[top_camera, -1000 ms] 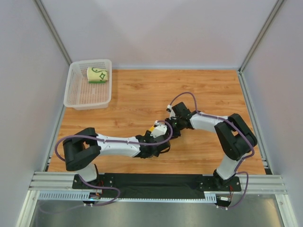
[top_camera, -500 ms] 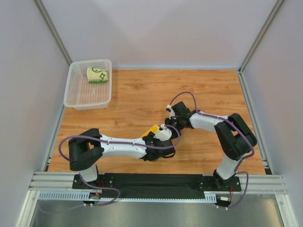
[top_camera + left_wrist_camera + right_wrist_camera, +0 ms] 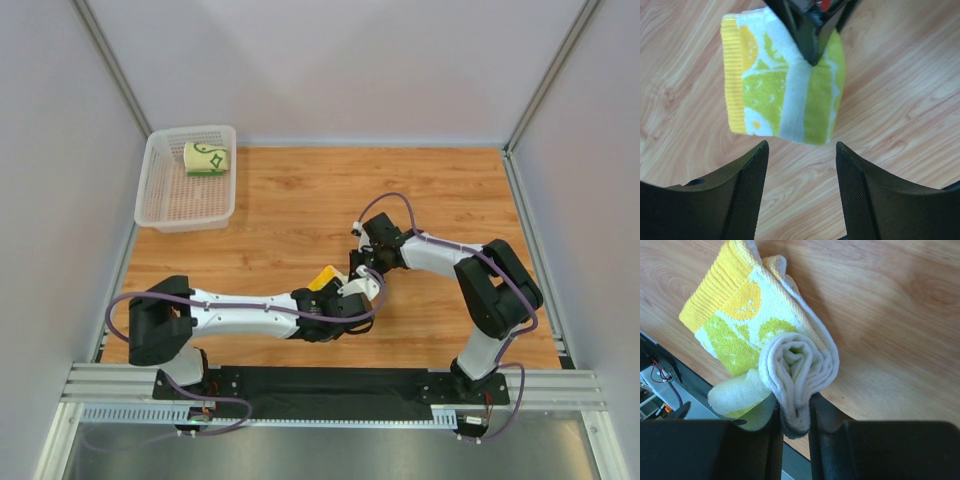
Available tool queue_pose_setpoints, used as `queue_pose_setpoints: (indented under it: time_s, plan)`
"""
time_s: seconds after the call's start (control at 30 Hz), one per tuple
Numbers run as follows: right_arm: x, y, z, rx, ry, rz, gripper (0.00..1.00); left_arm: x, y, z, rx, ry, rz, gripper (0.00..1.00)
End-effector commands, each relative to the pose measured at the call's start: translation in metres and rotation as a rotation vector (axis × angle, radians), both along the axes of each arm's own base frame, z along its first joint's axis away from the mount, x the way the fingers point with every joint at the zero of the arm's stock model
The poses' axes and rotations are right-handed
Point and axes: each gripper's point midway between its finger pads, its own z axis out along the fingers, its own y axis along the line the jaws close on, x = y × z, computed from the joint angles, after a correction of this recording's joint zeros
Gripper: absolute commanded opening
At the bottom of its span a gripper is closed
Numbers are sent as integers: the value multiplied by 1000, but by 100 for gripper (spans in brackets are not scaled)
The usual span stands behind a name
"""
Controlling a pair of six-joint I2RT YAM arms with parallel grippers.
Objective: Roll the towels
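Your right gripper [image 3: 794, 415] is nearly closed and pinches the rolled end of the yellow-green towel [image 3: 750, 325], whose coil bulges just past its fingers. Your left gripper [image 3: 801, 150] stands part open and holds nothing; that towel is at its 12 o'clock, untouched. The towel is low over the table [image 3: 300, 200], near 6 o'clock; you cannot tell whether it rests there. The green-lined towel [image 3: 207, 158] lies rolled in the basket [image 3: 165, 205] at 10 o'clock.
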Motion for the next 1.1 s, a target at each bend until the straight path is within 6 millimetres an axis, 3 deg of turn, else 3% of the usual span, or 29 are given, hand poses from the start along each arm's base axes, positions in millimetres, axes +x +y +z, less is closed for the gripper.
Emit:
queue_pose_setpoints:
  time_s: [0.0,0.17,0.43,0.67,0.9,1.07]
  plan:
    - [4,-7,0,-45,-13,4,13,0,-34,10,-67,-1,-99,63]
    - [5,-6,2,-44,-18,8,13,1,-49,10,-80,6,-133,62]
    - [4,-6,1,-46,-13,11,13,7,-47,-15,-32,16,-107,63]
    - [5,-5,-3,-48,-3,11,12,7,-23,-48,3,47,-31,62]
    - [8,-4,-7,-54,4,17,11,5,1,-64,-5,66,23,61]
    - [10,-2,-8,-57,8,20,11,1,19,-81,-15,104,52,52]
